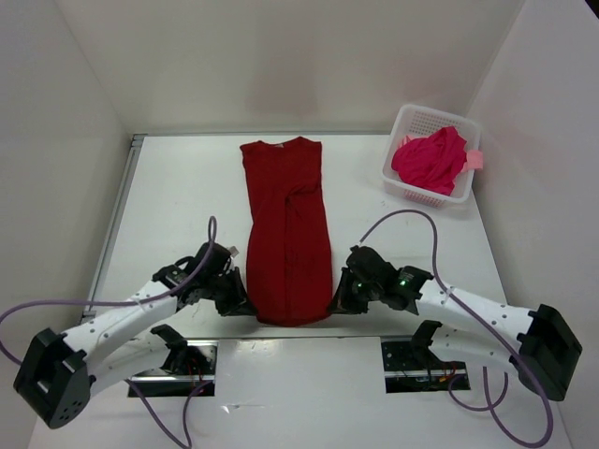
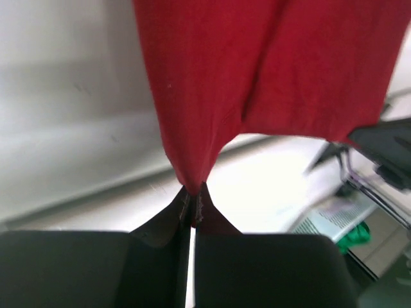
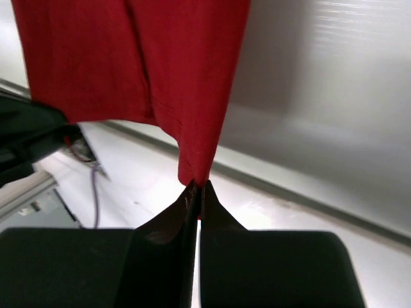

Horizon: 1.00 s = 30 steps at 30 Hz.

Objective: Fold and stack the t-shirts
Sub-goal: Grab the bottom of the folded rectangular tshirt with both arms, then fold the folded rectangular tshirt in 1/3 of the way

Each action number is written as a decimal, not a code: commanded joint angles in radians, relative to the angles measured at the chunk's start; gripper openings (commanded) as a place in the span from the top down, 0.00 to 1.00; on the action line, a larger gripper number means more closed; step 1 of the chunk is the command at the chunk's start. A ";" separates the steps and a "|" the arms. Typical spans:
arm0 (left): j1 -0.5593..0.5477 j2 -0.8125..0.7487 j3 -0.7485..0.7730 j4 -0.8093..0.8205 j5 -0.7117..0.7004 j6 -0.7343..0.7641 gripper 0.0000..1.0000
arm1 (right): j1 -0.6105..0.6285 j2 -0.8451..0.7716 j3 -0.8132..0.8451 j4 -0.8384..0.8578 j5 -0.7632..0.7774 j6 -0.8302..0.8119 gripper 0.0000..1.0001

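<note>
The dark red t-shirt (image 1: pixel 285 224) lies lengthwise in the middle of the table, its sides folded in, collar at the far end. My left gripper (image 1: pixel 241 301) is shut on its near left hem corner (image 2: pixel 191 183). My right gripper (image 1: pixel 337 301) is shut on its near right hem corner (image 3: pixel 199 176). Both wrist views show the red cloth pinched at the fingertips and stretched away from them. The bright crimson-pink t-shirt (image 1: pixel 430 159) lies crumpled in the basket, with a bit of the light salmon pink t-shirt (image 1: pixel 474 159) showing at its right side.
The white perforated basket (image 1: pixel 404 122) stands at the back right of the table. White walls close in the table at the back and both sides. Two cut-outs with cables (image 1: pixel 187 360) sit at the near edge beside the arm bases.
</note>
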 commanded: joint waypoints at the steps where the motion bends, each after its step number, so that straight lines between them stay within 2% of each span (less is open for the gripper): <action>1: -0.005 -0.102 0.051 -0.140 0.076 -0.028 1.00 | 0.009 -0.049 0.104 -0.159 0.004 0.009 1.00; 4: 0.027 -0.162 0.092 -0.252 0.064 -0.015 1.00 | -0.029 -0.049 0.174 -0.211 0.013 -0.046 1.00; 5: 0.080 -0.171 0.141 -0.284 0.047 0.007 1.00 | -0.055 -0.036 0.192 -0.212 0.013 -0.073 1.00; 7: 0.136 -0.131 0.189 -0.320 0.021 0.075 1.00 | -0.171 0.009 0.243 -0.212 -0.005 -0.177 1.00; 9: 0.208 -0.041 0.250 -0.283 0.006 0.120 1.00 | -0.283 0.085 0.276 -0.173 -0.068 -0.263 1.00; 14: 0.395 0.192 0.364 -0.115 0.017 0.248 1.00 | -0.320 0.283 0.418 -0.101 -0.014 -0.374 1.00; 22: 0.447 0.537 0.626 0.016 -0.037 0.311 1.00 | -0.403 0.648 0.717 -0.034 0.058 -0.494 1.00; 30: 0.456 0.755 0.826 0.071 -0.088 0.331 0.99 | -0.484 0.891 0.987 -0.018 0.049 -0.571 1.00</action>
